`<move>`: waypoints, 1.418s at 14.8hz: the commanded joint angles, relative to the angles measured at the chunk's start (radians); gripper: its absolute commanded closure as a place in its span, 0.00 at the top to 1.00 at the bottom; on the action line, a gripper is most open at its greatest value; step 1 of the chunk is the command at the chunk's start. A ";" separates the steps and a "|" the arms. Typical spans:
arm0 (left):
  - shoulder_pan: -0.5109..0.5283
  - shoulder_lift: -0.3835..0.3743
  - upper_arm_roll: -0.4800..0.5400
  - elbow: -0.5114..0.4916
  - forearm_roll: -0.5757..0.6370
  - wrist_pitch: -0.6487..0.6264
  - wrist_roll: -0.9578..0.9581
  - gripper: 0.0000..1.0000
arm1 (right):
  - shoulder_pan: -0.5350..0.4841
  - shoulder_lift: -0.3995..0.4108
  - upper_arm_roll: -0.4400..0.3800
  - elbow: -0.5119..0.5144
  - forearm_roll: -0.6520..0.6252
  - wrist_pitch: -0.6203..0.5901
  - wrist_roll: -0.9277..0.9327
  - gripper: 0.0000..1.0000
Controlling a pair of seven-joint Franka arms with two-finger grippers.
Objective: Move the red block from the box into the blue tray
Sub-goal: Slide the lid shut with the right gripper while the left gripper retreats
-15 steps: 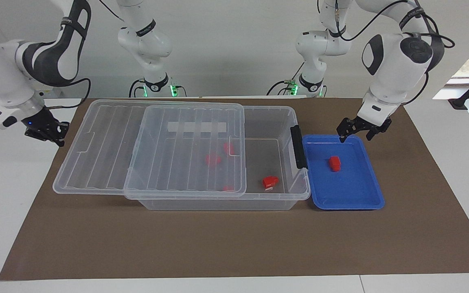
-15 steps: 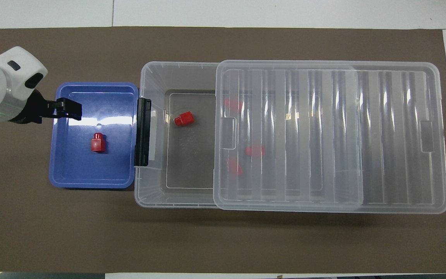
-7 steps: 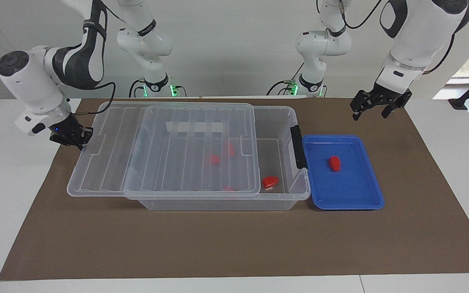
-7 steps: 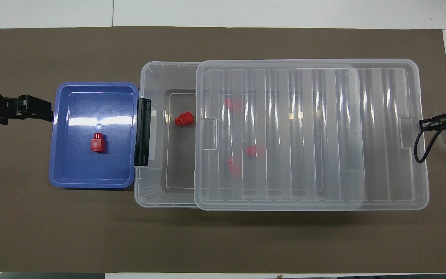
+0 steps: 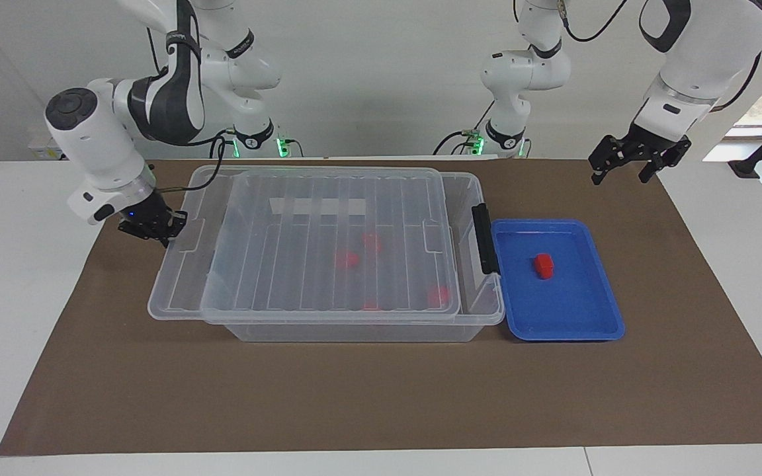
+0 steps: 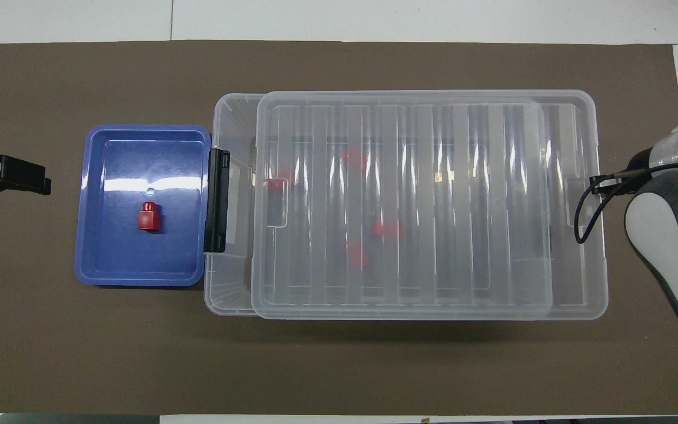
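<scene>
Facing view shows the red block [image 5: 543, 265] lying on the floor of the blue tray [image 5: 592, 327], a little nearer to the robots than the middle of the tray, with nothing touching it. The tray stands on the brown mat [image 5: 381, 396] of the bench [image 5: 17, 317], just beside the box [image 5: 354, 330], at the left arm's end of it, against the dark latch handle [image 5: 485, 238].

The clear ribbed lid [image 5: 328, 244] lies on top of the box and covers almost all of it; only a narrow strip of the opening next to the latch stays uncovered, and the lid sticks out over the end of the box toward the right arm. Through the lid, other red blocks [image 5: 346, 259] inside the box appear only as pale red blurs, so their exact shape and number are hard to tell.

The right gripper [image 5: 159, 231] is at the lid's overhanging end, and its fingers are together. Whether they pinch the lid's edge or only touch it cannot be told. In the overhead view this gripper itself is visible, sticking out from the arm's white body.

The left gripper [image 5: 634, 162] hangs in the air over the mat, well apart from the tray, with its fingers apart and nothing between them. In the overhead view it [image 6: 18, 179] is cut off by the frame's edge.
</scene>
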State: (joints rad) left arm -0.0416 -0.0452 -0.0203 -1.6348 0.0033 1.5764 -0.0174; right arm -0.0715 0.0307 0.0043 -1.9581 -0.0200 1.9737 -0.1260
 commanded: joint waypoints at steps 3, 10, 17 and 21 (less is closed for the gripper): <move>0.019 -0.024 -0.006 -0.027 -0.016 -0.007 0.033 1.00 | 0.051 -0.031 0.005 -0.042 0.006 -0.004 0.090 0.00; 0.009 -0.024 -0.006 -0.027 -0.014 -0.006 0.022 1.00 | 0.090 -0.038 0.005 -0.059 0.008 -0.006 0.143 0.00; 0.012 -0.024 -0.006 -0.027 -0.014 0.001 0.023 1.00 | 0.090 -0.040 0.005 -0.062 0.009 -0.007 0.151 0.16; 0.015 -0.024 -0.007 -0.028 -0.014 0.001 0.025 1.00 | 0.087 -0.018 0.005 0.037 0.009 -0.103 0.152 0.70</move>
State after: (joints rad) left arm -0.0336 -0.0453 -0.0250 -1.6384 0.0016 1.5761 -0.0016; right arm 0.0171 0.0062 0.0023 -1.9697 -0.0200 1.9289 0.0033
